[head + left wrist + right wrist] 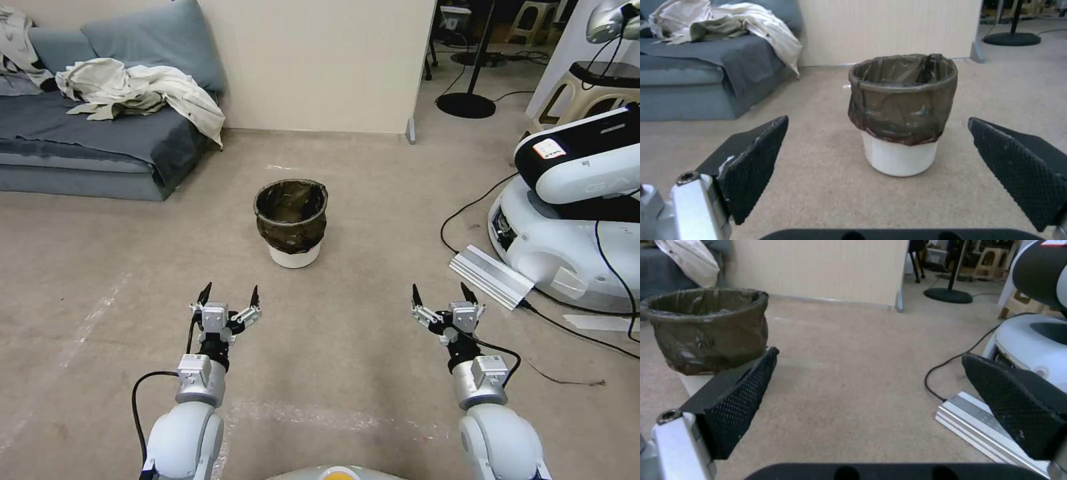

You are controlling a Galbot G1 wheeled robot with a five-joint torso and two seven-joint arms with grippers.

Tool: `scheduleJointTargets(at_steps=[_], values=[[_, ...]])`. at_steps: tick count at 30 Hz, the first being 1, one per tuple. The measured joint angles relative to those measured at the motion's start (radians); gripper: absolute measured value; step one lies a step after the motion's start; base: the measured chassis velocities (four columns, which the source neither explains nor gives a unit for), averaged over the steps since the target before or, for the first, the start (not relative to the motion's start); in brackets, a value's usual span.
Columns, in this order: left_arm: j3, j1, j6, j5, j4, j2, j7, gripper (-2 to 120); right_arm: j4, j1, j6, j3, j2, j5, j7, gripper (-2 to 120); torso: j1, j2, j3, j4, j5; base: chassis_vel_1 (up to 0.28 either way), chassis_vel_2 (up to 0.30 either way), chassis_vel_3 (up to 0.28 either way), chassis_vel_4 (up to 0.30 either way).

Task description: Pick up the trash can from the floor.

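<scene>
right now the trash can (291, 223) stands upright on the floor (373, 200), a small white bin with a dark crinkled bag (902, 100) folded over its rim and hanging down most of its side. it sits near the middle of the head view, at about twelve o'clock from the robot and apart from both arms. the left claw (229, 295) hangs low over the floor at about seven o'clock from the bin, its two dark fingers (755, 160) spread wide with nothing between them; from its own camera the bin stands ahead, framed by the open fingers. the right claw (441, 295) is at about four o'clock from the bin, also wide open and holding nothing, with the bin off to one side in its wrist view (706, 330). a grey sofa (80, 147) with rumpled pale cloth (140, 90) lies at ten o'clock, and another white robot base (567, 227) with a ribbed metal plate (490, 275) at three o'clock.
</scene>
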Motion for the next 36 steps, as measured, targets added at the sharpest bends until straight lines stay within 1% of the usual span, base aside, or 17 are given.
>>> scheduleJointTargets(at_steps=[13,18,19,20,21,22,23,24,25,26,32,36], values=[[0.0,0.0,0.0,0.0,0.0,0.0,0.0,100,0.0,0.0,0.0,0.0,0.0,0.0,0.0,100,0.0,0.0,0.0,0.0,0.0,0.0,0.0,0.0,0.0],[0.009,-0.005,0.021,-0.022,-0.021,-0.004,0.0,100,0.015,-0.014,0.0,0.006,0.002,0.0,0.001,100,0.0,0.0,0.0,0.0005,0.0003,0.0,0.0,0.0,0.0],[0.026,-0.013,0.057,-0.054,-0.052,-0.014,-0.002,100,0.046,-0.04,-0.001,0.018,0.007,0.0,0.005,100,0.0,0.0,0.0,0.001,0.0003,0.0,0.0,0.0,0.0],[0.026,-0.013,0.057,-0.054,-0.052,-0.014,-0.002,100,0.046,-0.04,-0.001,0.018,0.007,0.0,0.005,100,0.0,0.0,0.0,0.001,0.0003,0.0,0.0,0.0,0.0],[0.042,-0.022,0.085,-0.079,-0.078,-0.022,-0.002,100,0.071,-0.062,-0.001,0.028,0.012,0.001,0.009,100,0.0,0.0,0.0,0.0004,0.0,0.0,0.0,0.0,0.0],[0.087,-0.043,0.18,-0.159,-0.159,-0.045,0.005,100,0.19,-0.167,0.009,0.079,0.031,0.022,0.028,100,0.0,0.0,0.0,-0.0015,-0.0006,0.0,0.0,0.0,0.0],[0.079,-0.036,0.194,-0.16,-0.167,-0.034,0.006,100,0.197,-0.179,0.033,0.086,0.028,0.055,0.025,100,0.0,0.0,0.0,-0.0007,-0.0006,0.0,0.0,0.0,0.0],[0.079,-0.036,0.194,-0.16,-0.167,-0.034,0.006,100,0.197,-0.179,0.033,0.086,0.028,0.055,0.025,100,0.0,0.0,0.0,-0.0007,-0.0006,0.0,0.0,0.0,0.0],[0.063,-0.03,0.2,-0.156,-0.171,-0.018,0.008,100,0.199,-0.185,0.053,0.089,0.023,0.085,0.021,100,0.0,0.0,0.0,0.0,0.0007,0.0,0.0,0.0,0.0],[0.056,-0.028,0.199,-0.155,-0.171,-0.011,0.009,100,0.199,-0.185,0.059,0.092,0.019,0.097,0.016,100,0.0,0.0,0.0,0.0004,-0.0003,0.0,0.0,0.0,0.0],[0.025,-0.022,0.192,-0.156,-0.175,0.01,0.011,100,0.178,-0.168,0.099,0.1,-0.007,0.137,0.009,100,0.0,0.0,0.0,-0.0001,0.0,0.0,0.0,0.0,0.0],[0.011,-0.018,0.181,-0.159,-0.182,0.014,0.011,100,0.158,-0.143,0.116,0.109,-0.027,0.161,0.004,100,0.0,0.0,0.0,0.0001,0.0001,0.0,0.0,0.0,0.0]])
